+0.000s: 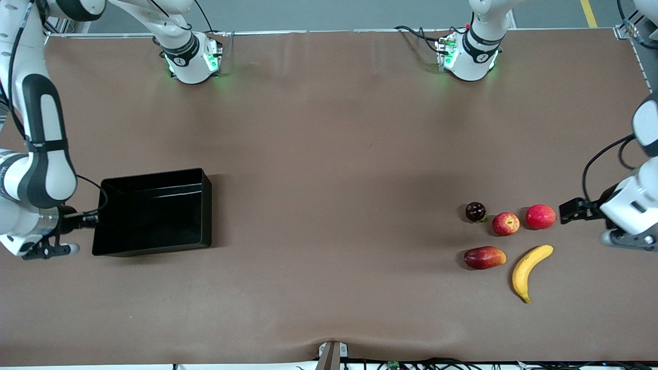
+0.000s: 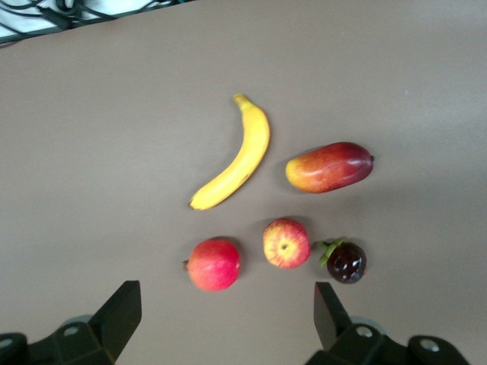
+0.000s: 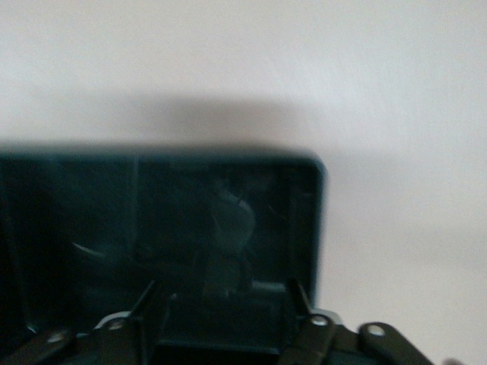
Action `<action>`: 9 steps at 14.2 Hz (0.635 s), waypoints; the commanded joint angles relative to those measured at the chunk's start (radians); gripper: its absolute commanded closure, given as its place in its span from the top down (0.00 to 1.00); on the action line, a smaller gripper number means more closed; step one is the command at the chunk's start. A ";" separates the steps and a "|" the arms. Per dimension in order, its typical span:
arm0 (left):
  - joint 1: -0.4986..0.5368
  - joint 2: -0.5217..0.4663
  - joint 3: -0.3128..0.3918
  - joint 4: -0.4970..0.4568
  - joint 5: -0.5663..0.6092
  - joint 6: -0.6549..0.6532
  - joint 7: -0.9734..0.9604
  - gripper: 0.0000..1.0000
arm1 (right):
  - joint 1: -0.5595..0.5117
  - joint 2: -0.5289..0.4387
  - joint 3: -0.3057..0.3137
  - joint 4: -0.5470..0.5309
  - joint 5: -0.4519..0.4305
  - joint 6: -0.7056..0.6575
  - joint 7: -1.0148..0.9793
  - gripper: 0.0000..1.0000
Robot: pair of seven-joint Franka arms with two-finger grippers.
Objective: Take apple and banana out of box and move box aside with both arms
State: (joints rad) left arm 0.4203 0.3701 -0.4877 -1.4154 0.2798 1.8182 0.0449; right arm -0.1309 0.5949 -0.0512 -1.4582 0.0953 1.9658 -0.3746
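The yellow banana [image 1: 529, 271] and the small red apple with yellowish patches [image 1: 506, 224] lie on the table toward the left arm's end. Both show in the left wrist view, banana [image 2: 237, 156] and apple [image 2: 287, 242]. My left gripper [image 1: 571, 210] is open and empty, just off the fruits toward the left arm's end; it shows wide open [image 2: 227, 315]. The black box [image 1: 154, 210] stands empty toward the right arm's end. My right gripper [image 1: 87, 220] is at the box's end wall, fingers apart [image 3: 222, 304], with the box interior [image 3: 190, 220] in front of it.
A larger plain red round fruit [image 1: 540, 216] lies beside the apple, closest to my left gripper. A dark-red-and-orange mango-like fruit [image 1: 484, 257] lies beside the banana. A small dark purple fruit [image 1: 475, 211] lies by the apple. The brown table [image 1: 329, 180] stretches between box and fruits.
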 commanded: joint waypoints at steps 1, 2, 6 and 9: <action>0.008 -0.088 0.015 -0.016 0.007 -0.037 -0.008 1.00 | 0.049 -0.007 -0.002 0.203 0.006 -0.085 -0.006 1.00; 0.003 -0.091 0.020 -0.016 0.050 -0.039 -0.010 1.00 | 0.044 -0.012 -0.002 0.270 0.011 -0.132 -0.006 1.00; -0.008 -0.163 0.011 -0.022 0.058 -0.062 -0.095 1.00 | 0.076 -0.148 -0.001 0.380 0.008 -0.336 0.008 1.00; -0.057 -0.224 0.027 -0.031 -0.030 -0.169 -0.218 1.00 | 0.097 -0.286 -0.010 0.337 -0.072 -0.580 -0.009 1.00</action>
State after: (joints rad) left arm 0.3972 0.2105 -0.4775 -1.4156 0.2894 1.6988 -0.1108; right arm -0.0335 0.4079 -0.0511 -1.0504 0.0553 1.4936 -0.3724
